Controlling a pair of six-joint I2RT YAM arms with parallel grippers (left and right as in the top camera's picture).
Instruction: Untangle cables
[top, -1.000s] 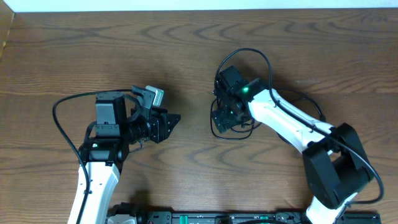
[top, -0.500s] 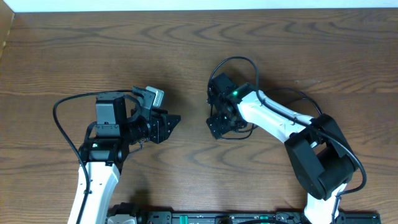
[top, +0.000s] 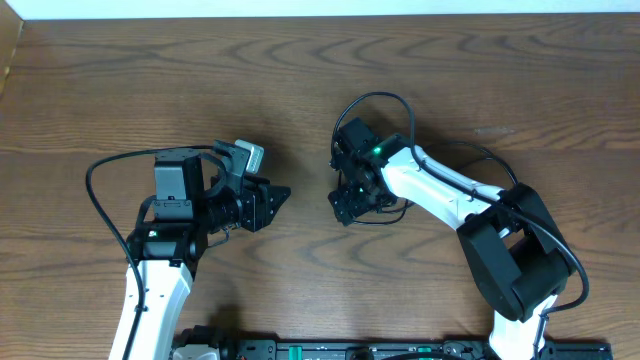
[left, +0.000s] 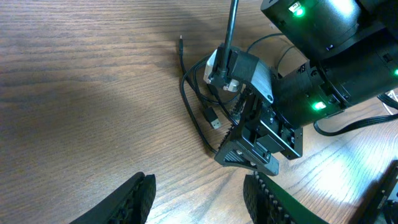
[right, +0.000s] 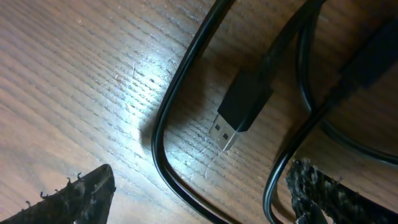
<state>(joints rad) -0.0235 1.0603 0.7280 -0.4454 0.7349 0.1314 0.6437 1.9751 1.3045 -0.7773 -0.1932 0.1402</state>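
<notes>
Hovering over the desk (top: 150, 90) in the overhead view, the right end effector (top: 345, 207) hides most of the black cables (top: 375, 221); the left end effector (top: 272, 200) sits well apart. Left wrist: its fingers (left: 137, 199) are spread and empty, with the tips in view. Right wrist: fingers (right: 81, 193) are spread, with a cable loop and a USB plug (right: 239, 109) lying loose between them.

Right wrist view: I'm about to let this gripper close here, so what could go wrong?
The open right gripper straddles at least two black strands of the cables near the USB plug. Closing may pinch more than one and tighten the tangle. The left gripper is open and holds nothing, so a pull would likely drag the whole bundle.
</notes>
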